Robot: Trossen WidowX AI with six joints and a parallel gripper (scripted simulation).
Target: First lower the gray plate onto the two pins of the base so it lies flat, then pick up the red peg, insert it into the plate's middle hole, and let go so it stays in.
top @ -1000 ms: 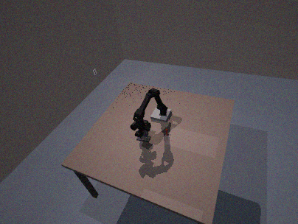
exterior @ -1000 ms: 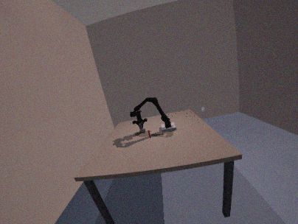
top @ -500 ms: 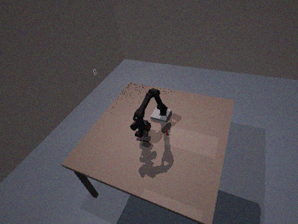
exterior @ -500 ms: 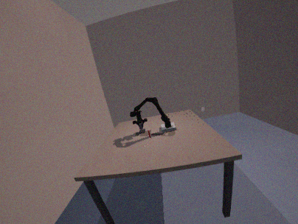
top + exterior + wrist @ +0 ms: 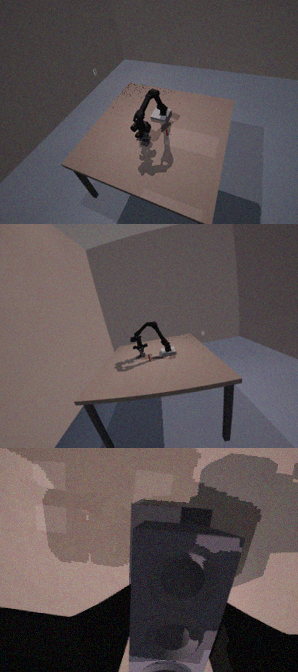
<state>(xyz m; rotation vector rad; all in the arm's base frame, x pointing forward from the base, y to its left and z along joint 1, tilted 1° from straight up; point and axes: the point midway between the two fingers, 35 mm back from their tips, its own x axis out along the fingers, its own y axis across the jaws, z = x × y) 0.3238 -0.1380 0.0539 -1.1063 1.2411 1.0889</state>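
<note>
Gray plate (image 5: 142,138) (image 5: 141,351) (image 5: 150,563) gripped in the tool (image 5: 141,133) (image 5: 140,347) (image 5: 177,600) over the base (image 5: 145,143) (image 5: 142,356) (image 5: 160,511), its seating apparently unfinished, while the red peg (image 5: 167,132) (image 5: 150,357) awaits insertion to the right.

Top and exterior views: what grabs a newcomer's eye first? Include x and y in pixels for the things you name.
The black jointed arm (image 5: 153,92) (image 5: 151,324), arched over the pale brown tabletop (image 5: 111,147) (image 5: 184,379), with its dark shadow spread beside it. Next, the small red peg (image 5: 167,132) (image 5: 150,357), the one bright accent, on the tabletop between the arm's foot and its gripper end.
</note>
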